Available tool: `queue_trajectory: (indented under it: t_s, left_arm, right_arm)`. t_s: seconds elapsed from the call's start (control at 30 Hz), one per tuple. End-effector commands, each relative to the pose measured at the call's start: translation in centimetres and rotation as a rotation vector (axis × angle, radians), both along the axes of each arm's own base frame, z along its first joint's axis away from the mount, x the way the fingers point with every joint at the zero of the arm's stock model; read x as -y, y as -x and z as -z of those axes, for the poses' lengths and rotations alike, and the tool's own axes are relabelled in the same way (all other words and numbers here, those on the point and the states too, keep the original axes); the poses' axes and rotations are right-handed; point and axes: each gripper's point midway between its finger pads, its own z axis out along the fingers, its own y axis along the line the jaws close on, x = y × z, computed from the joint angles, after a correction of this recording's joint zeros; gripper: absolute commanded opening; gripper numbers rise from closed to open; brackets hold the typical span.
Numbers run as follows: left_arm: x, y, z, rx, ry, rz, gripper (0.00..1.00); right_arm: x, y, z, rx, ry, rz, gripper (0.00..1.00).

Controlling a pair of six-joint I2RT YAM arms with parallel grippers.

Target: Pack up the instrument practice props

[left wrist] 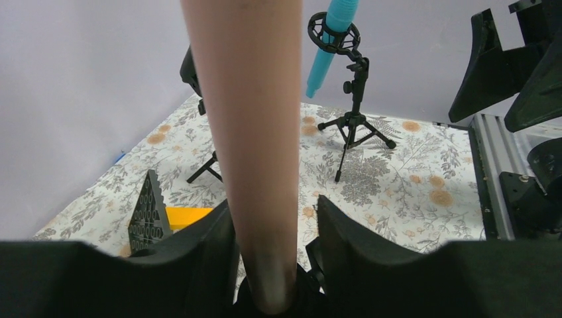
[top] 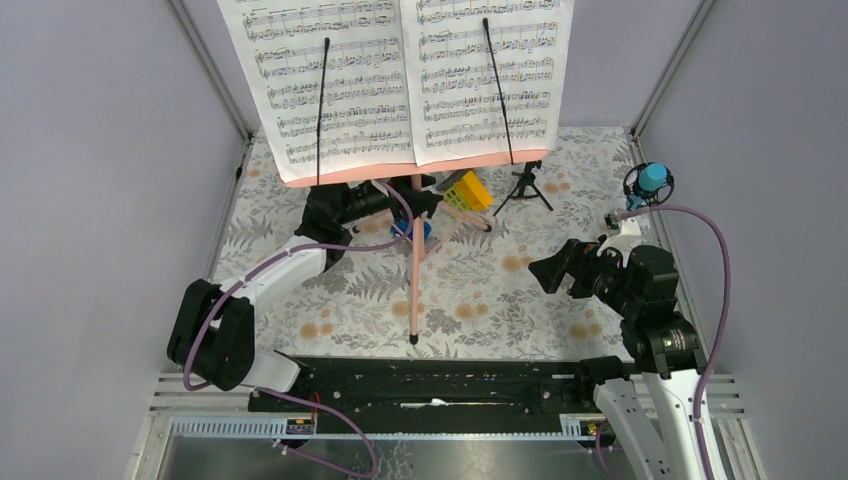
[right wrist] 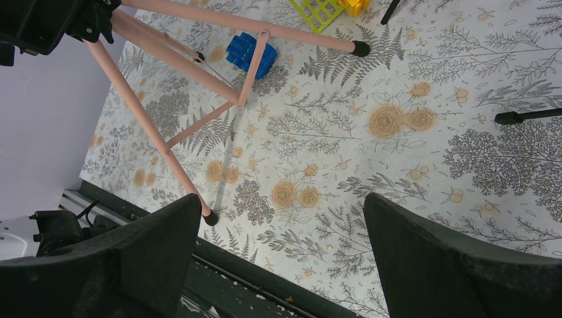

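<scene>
Top external view: we judge nothing packed yet. The pink music stand is upright at centre, with the sheet-music pages on it at the top. The blue mic stands at the right edge, a small black tripod right of centre.

Left wrist view: our left gripper straddles the stand's pole, fingers apart, with a gap on 1 side.

Right wrist view: our right gripper hovers over the floral table, fingers wide apart, holding nothing.

Top camera: we look steeply down over the whole worktop, arm bases at the bottom edge. Left wrist: high, nearly level, tight against the pink stand pole. Right wrist: slightly lower, tilted down; it shares the stand legs with top.
</scene>
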Motion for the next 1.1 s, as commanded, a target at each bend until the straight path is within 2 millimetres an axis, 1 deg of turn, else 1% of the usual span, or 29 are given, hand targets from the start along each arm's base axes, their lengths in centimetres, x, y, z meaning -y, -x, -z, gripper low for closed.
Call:
queue_trajectory:
  t_s: [0.0, 0.2, 0.27, 0.37, 0.43, 0.47, 0.53, 0.6, 0.83, 1.07]
  left_arm:
    - [0.8, 0.2, -0.9, 0.01, 0.004, 0.042, 0.53]
    - [0.6, 0.5, -2.8, 0.051, 0.041, 0.037, 0.61]
    - [0.4, 0.6, -3.4, 0.057, 0.053, 0.03, 0.68]
    - [-0.1, 0.9, -4.4, 0.068, 0.082, 0.023, 0.71]
    - [-0.6, 1.2, -5.1, 0.075, 0.109, 0.012, 0.8]
    - [-0.8, 1.4, -5.4, 0.078, 0.123, 0.011, 0.82]
    - [-1.4, 1.7, -6.2, 0.091, 0.154, 0.009, 0.83]
    - [-1.8, 2.1, -6.5, 0.096, 0.171, 0.01, 0.84]
    - [-3.2, 2.5, -5.4, 0.083, 0.184, -0.024, 0.85]
    - [-4.9, 3.4, -5.9, 0.108, 0.213, -0.067, 0.85]
  right_arm:
    - [0.1, -0.3, -1.4, 0.053, 0.012, -0.001, 1.0]
    - [0.1, -0.3, -1.4, 0.052, 0.012, -0.003, 1.0]
    - [0.1, -0.3, -1.4, 0.052, 0.013, -0.003, 1.0]
    - [0.1, -0.2, -1.4, 0.053, 0.012, -0.003, 1.0]
    - [0.1, -0.2, -1.4, 0.053, 0.012, -0.003, 1.0]
    - [0.1, -0.2, -1.4, 0.054, 0.011, -0.004, 1.0]
    - [0.1, -0.2, -1.4, 0.053, 0.01, -0.004, 1.0]
    - [0.0, -0.2, -1.4, 0.054, 0.01, -0.006, 1.0]
    - [0.0, -0.2, -1.4, 0.053, 0.011, -0.007, 1.0]
    - [0.1, -0.3, -1.4, 0.053, 0.016, -0.006, 1.0]
